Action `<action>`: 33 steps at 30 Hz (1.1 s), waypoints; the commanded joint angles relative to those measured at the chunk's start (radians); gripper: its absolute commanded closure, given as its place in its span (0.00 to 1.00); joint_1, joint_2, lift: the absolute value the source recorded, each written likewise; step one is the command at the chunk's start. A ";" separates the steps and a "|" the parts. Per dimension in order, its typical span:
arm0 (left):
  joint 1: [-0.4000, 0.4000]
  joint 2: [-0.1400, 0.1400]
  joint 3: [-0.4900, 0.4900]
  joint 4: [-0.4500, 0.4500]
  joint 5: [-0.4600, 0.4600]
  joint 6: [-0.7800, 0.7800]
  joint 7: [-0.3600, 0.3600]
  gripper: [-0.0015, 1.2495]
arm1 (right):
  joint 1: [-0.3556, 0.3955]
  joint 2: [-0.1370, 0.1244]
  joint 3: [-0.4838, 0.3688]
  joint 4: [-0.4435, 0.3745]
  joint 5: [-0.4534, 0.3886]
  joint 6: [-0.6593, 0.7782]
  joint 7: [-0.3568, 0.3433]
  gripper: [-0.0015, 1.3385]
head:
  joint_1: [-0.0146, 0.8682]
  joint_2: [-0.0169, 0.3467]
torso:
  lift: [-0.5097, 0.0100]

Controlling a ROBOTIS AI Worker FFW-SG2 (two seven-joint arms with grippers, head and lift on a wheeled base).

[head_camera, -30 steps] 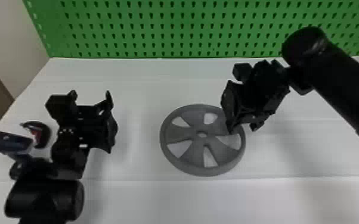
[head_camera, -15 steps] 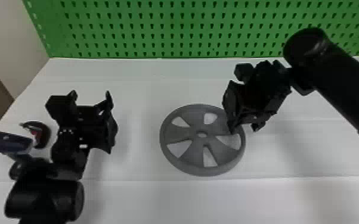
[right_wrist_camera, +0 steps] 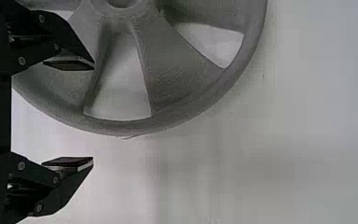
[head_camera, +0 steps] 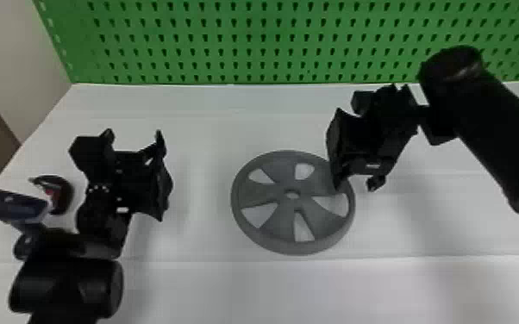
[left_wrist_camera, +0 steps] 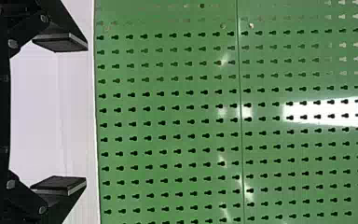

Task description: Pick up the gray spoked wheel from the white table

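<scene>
Right gripper, fingers spread, above the gray wheel's right rim: we should straddle that rim, lower evenly, then squeeze squarely.

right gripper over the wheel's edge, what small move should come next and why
Probably lower the right gripper so its fingers straddle the rim: they stand open, one over the gray spoked wheel, the other beyond its edge, and the wheel lies flat.

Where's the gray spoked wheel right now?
Head view: the gray spoked wheel lies flat on the white table, mid-view, partly beneath the right gripper.
</scene>
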 commanded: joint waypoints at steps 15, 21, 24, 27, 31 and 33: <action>0.005 0.000 0.003 0.000 0.006 0.000 0.000 0.20 | 0.001 0.016 0.010 0.011 0.003 -0.053 -0.069 0.39 | 0.89 0.17 | 0.79; 0.002 0.000 0.000 0.002 0.006 0.000 0.000 0.20 | 0.006 0.014 0.024 0.013 0.003 -0.073 -0.069 0.34 | 0.89 0.17 | 0.79; 0.002 0.000 0.000 0.002 0.007 0.000 0.000 0.20 | 0.004 0.011 0.032 0.014 0.003 -0.074 -0.069 0.34 | 0.89 0.17 | 0.79; 0.002 0.000 0.000 0.002 0.009 0.000 0.000 0.20 | 0.003 0.008 0.032 0.025 -0.008 -0.076 -0.068 0.34 | 0.89 0.17 | 0.79; 0.002 0.000 0.000 0.003 0.011 0.000 0.000 0.20 | 0.003 0.008 0.032 0.034 -0.009 -0.080 -0.068 0.34 | 0.89 0.17 | 0.79; 0.002 0.000 -0.002 0.005 0.015 0.000 0.000 0.20 | 0.007 0.011 0.030 0.042 -0.009 -0.088 -0.068 0.34 | 0.89 0.17 | 0.79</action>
